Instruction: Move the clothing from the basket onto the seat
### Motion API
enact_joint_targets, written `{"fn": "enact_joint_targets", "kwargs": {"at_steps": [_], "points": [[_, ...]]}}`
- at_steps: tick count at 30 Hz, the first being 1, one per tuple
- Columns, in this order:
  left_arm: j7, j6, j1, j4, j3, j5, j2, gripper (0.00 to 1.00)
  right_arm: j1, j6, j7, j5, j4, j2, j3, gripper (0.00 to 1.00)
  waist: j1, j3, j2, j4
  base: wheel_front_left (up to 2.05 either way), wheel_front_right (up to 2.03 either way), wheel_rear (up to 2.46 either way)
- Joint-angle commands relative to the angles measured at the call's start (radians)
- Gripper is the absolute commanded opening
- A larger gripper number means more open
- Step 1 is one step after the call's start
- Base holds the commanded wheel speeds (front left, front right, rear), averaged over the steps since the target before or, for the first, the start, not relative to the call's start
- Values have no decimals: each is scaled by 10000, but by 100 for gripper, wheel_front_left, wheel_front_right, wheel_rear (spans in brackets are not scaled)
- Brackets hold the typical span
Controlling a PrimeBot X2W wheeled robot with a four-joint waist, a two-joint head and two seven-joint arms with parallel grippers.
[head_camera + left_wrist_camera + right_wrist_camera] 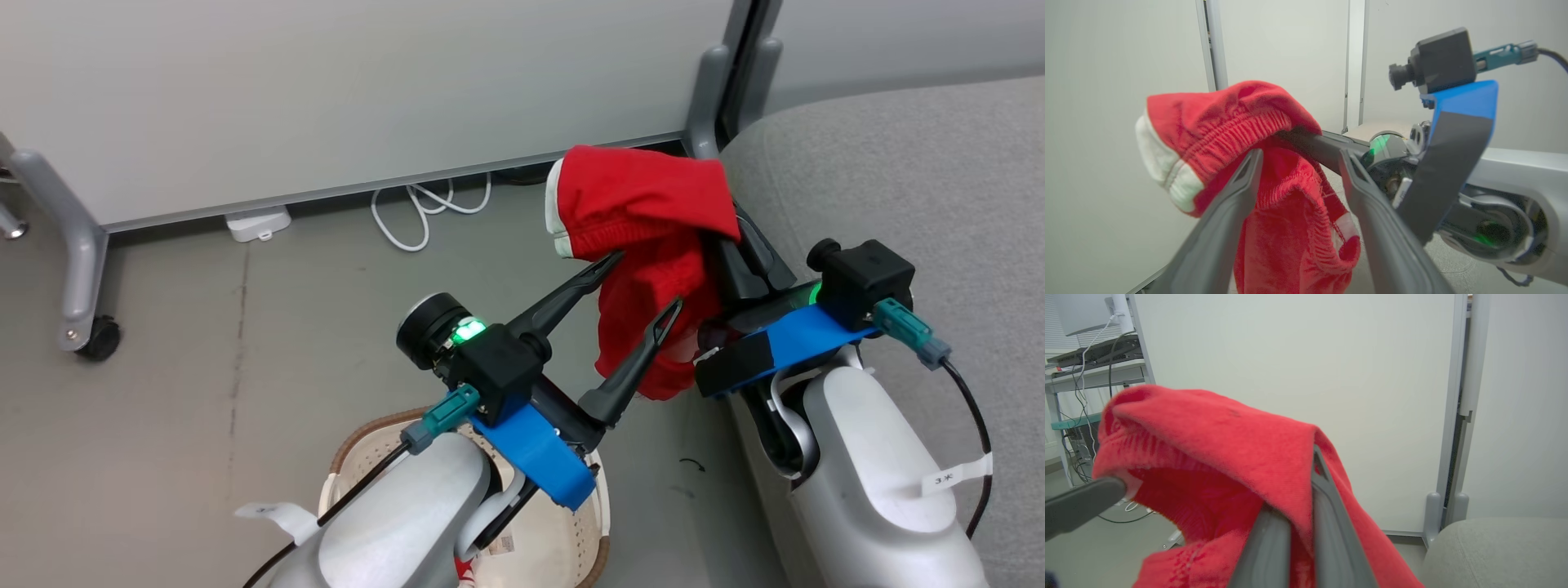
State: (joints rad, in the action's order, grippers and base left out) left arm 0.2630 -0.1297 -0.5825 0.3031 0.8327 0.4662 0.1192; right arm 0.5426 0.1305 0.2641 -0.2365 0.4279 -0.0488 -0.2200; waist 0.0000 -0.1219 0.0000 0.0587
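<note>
- The basket [341,457] stands at the lower left of the head view, mostly hidden by the left forearm. A scrap of red shows inside it at the bottom edge, so more may be left to move, though this cannot be told for sure.
- The left gripper [647,280] has its fingers spread wide and clamps nothing. In the left wrist view the red cloth hangs between and just past them.
- The clothing [645,204] is out of the basket, bunched and hanging in the air above the floor [204,367], just beside the seat's edge. It does not lie on the seat.
- The right gripper [739,253] is closed on the clothing. In the right wrist view the fabric is pinched between its two fingers and drapes over them, so this gripper alone bears the load.
- The seat [898,163] at the right has no garment on the part in view.
- Judged progress: the lift is done for this piece. Carrying it over the cushion and letting go remain, then any further piece.
</note>
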Motion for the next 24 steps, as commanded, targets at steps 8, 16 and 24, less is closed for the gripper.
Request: {"fn": "enact_joint_targets", "kwargs": {"at_steps": [8,16,24], "points": [[26,24,631,-194,-326,-286,527,100,-378,5,8,386,-363,-26,662,0,0,-266,0,1105,0,0,0],[27,57,864,-271,-510,-437,769,100,-766,5,8,676,-919,-25,1261,0,0,-479,0,1913,0,0,0],[27,48,816,-221,-543,-543,890,100,-1058,5,6,577,-1541,-23,1731,0,0,-800,0,2771,0,0,0]]}}
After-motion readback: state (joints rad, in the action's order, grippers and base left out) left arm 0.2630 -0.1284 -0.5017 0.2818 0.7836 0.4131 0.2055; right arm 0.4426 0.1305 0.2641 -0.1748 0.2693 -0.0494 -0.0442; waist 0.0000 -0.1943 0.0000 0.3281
